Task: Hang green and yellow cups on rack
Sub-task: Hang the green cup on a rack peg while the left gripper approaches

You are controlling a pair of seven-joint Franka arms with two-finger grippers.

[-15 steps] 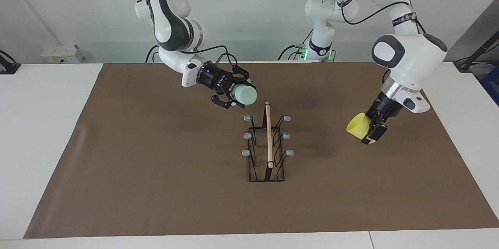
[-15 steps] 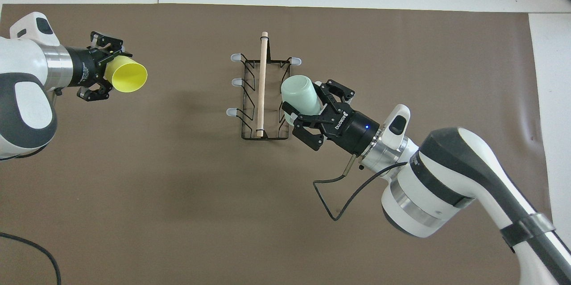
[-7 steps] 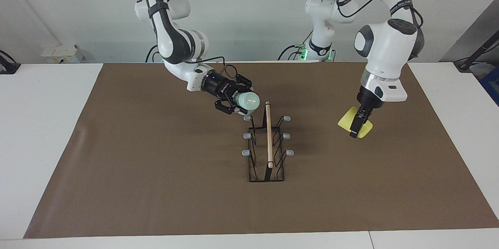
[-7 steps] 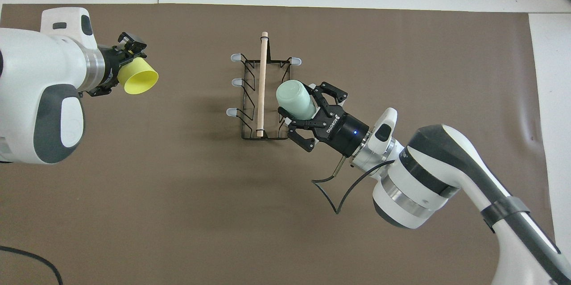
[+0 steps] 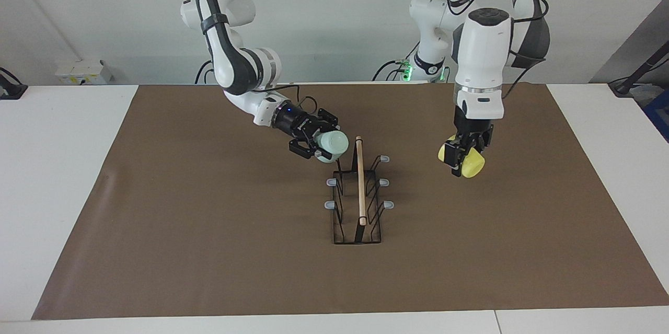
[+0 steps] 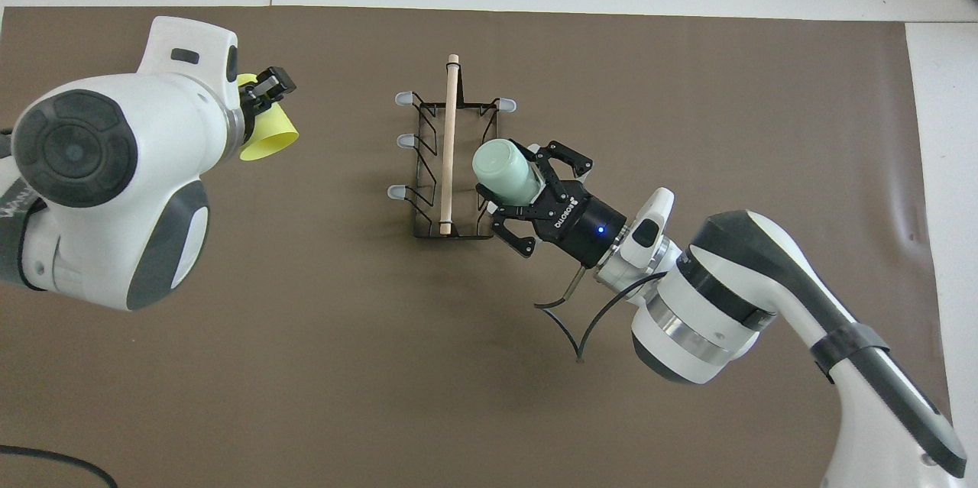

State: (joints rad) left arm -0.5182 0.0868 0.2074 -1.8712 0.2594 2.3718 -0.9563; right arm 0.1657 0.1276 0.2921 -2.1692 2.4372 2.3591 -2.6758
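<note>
At the right arm's end of the brown mat [image 5: 209,250], the right gripper [image 5: 320,147] is clamped on the green cup [image 5: 333,142], which it holds tipped on its side, closed bottom leading and mouth turned back and down. The cup sits just over the prong nearest the robots on that side of the rack [image 5: 358,198], hiding the prong's grey tip in the facing view; whether cup and prong already touch cannot be told. The rack stands at mid-table, its wooden rod [image 5: 360,180] running straight away from the robots, so the prongs jut sideways toward either arm. The coming move appears to turn on this: the prong lies below and slightly toward the rod from the cup, and the cup's long axis slants across the rack rather than pointing along the prong, so the mouth seems to need turning into line before it can slide on. Toward the left arm's end, the left gripper [image 5: 462,156] hangs over bare mat well apart from the rack, fingers clenched on the yellow cup [image 5: 470,162], the farther of the two from any prong and seemingly waiting its turn.
</note>
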